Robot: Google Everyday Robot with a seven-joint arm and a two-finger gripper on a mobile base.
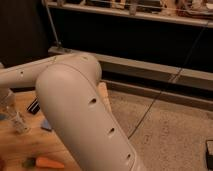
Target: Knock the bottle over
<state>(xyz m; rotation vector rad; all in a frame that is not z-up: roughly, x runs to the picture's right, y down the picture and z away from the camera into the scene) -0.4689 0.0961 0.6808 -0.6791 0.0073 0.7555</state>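
End effector (6, 99), closed, sits just above the bottle (19, 123).

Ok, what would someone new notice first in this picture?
The big white arm fills the middle, its forearm reaching left to the gripper, which is shut at the left edge above the wooden table. Just below the gripper the bottle seems to stand upright, and a carrot lies at the bottom edge.
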